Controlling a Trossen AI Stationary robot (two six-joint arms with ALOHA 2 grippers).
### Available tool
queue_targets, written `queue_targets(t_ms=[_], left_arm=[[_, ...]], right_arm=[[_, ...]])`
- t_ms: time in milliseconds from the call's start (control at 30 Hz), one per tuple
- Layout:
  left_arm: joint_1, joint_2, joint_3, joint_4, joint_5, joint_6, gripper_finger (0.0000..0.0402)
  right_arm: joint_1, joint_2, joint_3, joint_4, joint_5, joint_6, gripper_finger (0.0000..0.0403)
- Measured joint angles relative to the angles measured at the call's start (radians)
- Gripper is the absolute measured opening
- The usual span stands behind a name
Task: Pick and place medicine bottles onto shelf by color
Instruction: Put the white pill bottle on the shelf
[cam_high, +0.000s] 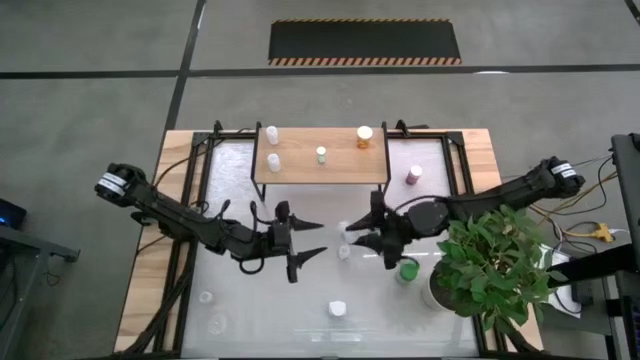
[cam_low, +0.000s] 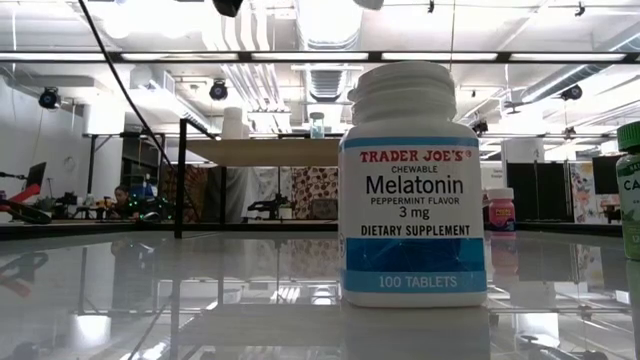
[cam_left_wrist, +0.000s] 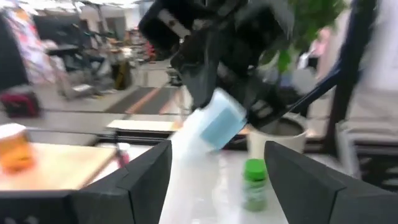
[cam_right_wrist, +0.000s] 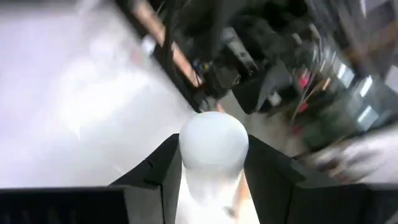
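glossy white tabletop (cam_high: 250, 300), wood shelf (cam_high: 320, 170), grey floor (cam_high: 90, 60)

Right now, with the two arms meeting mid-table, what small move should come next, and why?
Probably the right gripper should carry its white bottle to the open left gripper, to hand it over. Its fingers sit clamped on both sides of the bottle, while the left gripper has its fingers spread, holding nothing. White-capped bottles already stand at the shelf's left end.
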Motion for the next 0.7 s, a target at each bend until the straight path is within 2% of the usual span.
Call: queue_targets(t_ms=[167, 267, 500, 633, 700], left_arm=[[0.014, 0.021, -0.004, 0.001, 0.042, -0.178, 0.024], [0.02, 0.046, -0.005, -0.003, 0.042, -0.254, 0.024], [0.035, 0.062, -0.011, 0.022, 0.019, -0.281, 0.024], [0.048, 0.062, -0.025, 0.12, 0.024, -0.239, 0.024], [0.058, 0.062, -0.039, 0.183, 0.048, -0.237, 0.024]], right_arm=[[0.059, 0.033, -0.002, -0.036, 0.176, -0.604, 0.014], [0.076, 0.071, -0.003, 0.004, 0.279, -0.846, 0.014], [0.108, 0.13, -0.003, 0.113, 0.36, -1.138, 0.0138], [0.151, 0.132, -0.003, 0.119, 0.382, -1.242, 0.0137], [0.179, 0.132, -0.003, 0.139, 0.433, -1.293, 0.0137]])
